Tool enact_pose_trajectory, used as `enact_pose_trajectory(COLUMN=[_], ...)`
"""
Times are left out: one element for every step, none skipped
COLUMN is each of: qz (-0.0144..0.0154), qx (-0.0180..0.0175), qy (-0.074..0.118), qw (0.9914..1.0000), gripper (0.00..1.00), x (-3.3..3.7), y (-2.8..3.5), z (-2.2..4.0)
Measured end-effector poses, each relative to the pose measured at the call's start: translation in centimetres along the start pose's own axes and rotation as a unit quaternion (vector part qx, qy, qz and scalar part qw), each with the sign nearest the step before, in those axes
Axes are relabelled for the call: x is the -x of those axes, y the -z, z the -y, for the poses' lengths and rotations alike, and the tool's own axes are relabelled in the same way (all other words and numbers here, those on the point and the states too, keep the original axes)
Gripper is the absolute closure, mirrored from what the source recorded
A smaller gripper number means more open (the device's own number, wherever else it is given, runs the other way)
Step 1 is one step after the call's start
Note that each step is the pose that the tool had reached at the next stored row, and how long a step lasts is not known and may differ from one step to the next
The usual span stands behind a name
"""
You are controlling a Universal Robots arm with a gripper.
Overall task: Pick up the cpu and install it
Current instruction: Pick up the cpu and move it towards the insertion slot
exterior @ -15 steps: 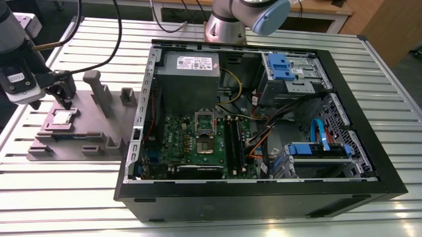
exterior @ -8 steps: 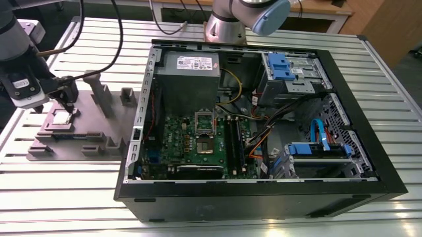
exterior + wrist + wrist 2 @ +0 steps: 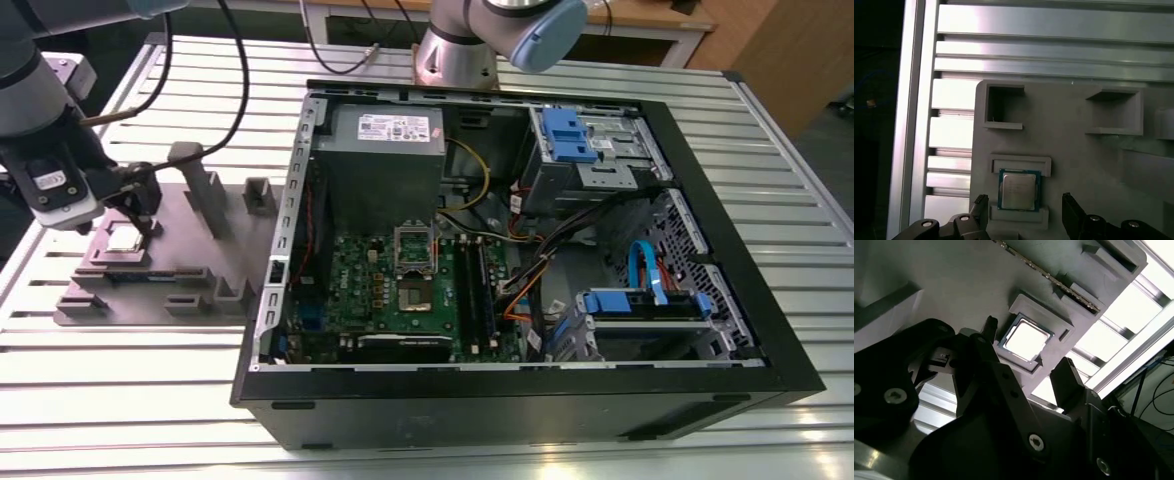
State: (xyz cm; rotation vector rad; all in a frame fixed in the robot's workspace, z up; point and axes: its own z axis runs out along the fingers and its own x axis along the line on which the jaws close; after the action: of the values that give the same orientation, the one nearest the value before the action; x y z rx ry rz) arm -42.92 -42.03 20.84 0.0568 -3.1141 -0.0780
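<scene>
The cpu [image 3: 124, 238], a small square chip with a shiny metal top, lies flat in a raised pocket of the grey fixture plate [image 3: 147, 285] at the exterior view's left. Both wrist views show the cpu [image 3: 1026, 340] [image 3: 1018, 191] seated between two low ledges. My gripper [image 3: 134, 212] hangs just above it and is open. In the wrist views the gripper [image 3: 1026, 346] [image 3: 1025, 201] straddles the chip, one dark finger [image 3: 981, 204] on each side, with gaps between the fingers and the chip's edges. Nothing is held. The motherboard's socket [image 3: 414, 265] sits inside the open computer case.
The open black computer case [image 3: 534, 390] stands on the slatted aluminium table [image 3: 747, 110], right of the fixture. Upright grey blocks [image 3: 207, 195] rise from the fixture between my gripper and the case wall. A second robot base [image 3: 461, 50] stands behind the case. Cables run through the case.
</scene>
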Motion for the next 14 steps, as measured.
enact_pose_trajectory(qz=[0.0000,0.0000,-0.0001,0.0000,0.0000,0.0000,0.0000,0.0000,0.0000,0.0000,0.0000,0.0000,0.0000,-0.0001], qx=[0.0000,0.0000,0.0000,0.0000,0.0000,0.0000,0.0000,0.0000,0.0000,0.0000,0.0000,0.0000,0.0000,0.0000], qy=[0.000,0.000,0.000,0.000,0.000,0.000,0.000,0.000,0.000,0.000,0.000,0.000,0.000,0.000], qw=[1.00000,1.00000,1.00000,1.00000,1.00000,1.00000,1.00000,1.00000,1.00000,1.00000,1.00000,1.00000,1.00000,1.00000], gripper=[0.31,0.31,0.31,0.31,0.31,0.31,0.31,0.31,0.31,0.31,0.31,0.31,0.31,0.31], x=[-0.07,-0.15,-0.19,-0.19,-0.19,-0.19,-0.19,-0.19,-0.19,-0.19,-0.19,-0.19,-0.19,-0.19], y=[-0.12,-0.22,-0.29,-0.31,-0.31,-0.31,-0.31,-0.31,-0.31,-0.31,-0.31,-0.31,-0.31,-0.33], z=[-0.05,-0.09,-0.11,-0.11,-0.11,-0.14,-0.16,-0.16,-0.17,-0.17,-0.17,-0.17,-0.17,-0.17])
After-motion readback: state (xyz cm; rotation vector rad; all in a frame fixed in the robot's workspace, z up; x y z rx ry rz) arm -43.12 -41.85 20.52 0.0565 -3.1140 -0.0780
